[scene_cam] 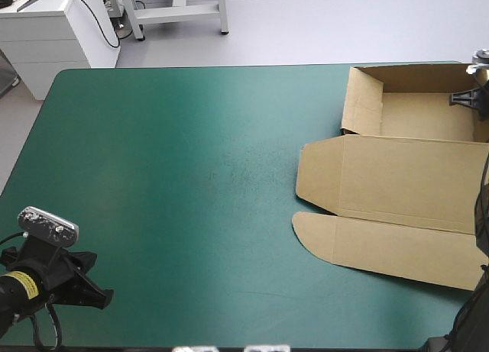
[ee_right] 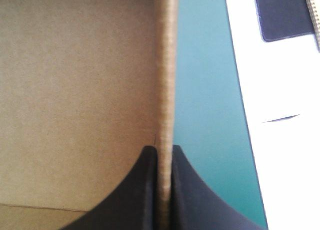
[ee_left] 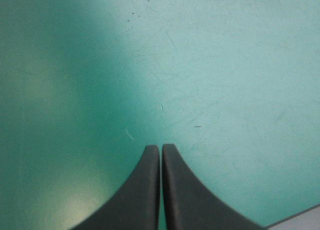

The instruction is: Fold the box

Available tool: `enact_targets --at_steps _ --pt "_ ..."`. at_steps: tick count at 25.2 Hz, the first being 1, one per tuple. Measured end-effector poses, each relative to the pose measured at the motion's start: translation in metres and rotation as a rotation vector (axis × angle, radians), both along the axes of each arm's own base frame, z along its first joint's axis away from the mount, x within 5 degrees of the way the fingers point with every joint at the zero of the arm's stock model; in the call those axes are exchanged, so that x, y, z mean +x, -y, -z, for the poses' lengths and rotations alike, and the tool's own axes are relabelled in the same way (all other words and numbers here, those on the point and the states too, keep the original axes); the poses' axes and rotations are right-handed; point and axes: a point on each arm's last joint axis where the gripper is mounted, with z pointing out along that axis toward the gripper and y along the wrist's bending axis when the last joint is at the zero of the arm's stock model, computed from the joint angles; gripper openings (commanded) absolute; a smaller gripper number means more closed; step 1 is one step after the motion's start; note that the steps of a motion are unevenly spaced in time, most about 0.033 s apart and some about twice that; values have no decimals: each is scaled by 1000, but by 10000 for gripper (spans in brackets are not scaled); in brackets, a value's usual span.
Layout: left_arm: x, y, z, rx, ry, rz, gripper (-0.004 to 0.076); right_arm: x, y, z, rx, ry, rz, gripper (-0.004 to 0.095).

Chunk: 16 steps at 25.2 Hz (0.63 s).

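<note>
Brown box [scene_cam: 397, 176] at three o'clock: right gripper [ee_right: 165, 151] pinches its raised wall, which could buckle unsupported; left gripper [ee_left: 160, 149], clenched empty, at seven.

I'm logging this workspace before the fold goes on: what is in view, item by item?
box: one, brown, on the table's right part; walls raised at the far end, lid panels flat toward the near edge.
table: one, teal-green cover, under the box.
left pincer: one, black fingers, shut and holding nothing, over the table's near left corner.
right pincer: one, black fingers, shut on a raised wall of the box at the table's far right.
</note>
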Motion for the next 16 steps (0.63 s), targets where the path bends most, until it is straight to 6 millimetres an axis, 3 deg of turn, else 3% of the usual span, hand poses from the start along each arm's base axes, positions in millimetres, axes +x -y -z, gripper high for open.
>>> enact_targets --at_steps 3,5,7,9,10,11,12,16 --pt "0 0 0 0 0 0 -8 -8 20 0 27 11 44 -11" --pt "0 0 0 0 0 0 -8 -13 29 0 34 14 57 49" --pt "0 0 0 0 0 0 -8 -16 36 0 39 16 63 189" --pt "0 0 0 0 0 0 -8 -17 39 0 35 15 64 398" --pt "0 0 0 0 0 0 -8 -18 39 0 39 17 63 516" --pt "0 0 0 0 0 0 -8 -18 40 0 41 17 63 723" --pt "0 0 0 0 0 0 -8 -18 40 0 41 17 61 829" --pt "0 0 0 0 0 0 -8 -18 39 0 48 21 58 875"
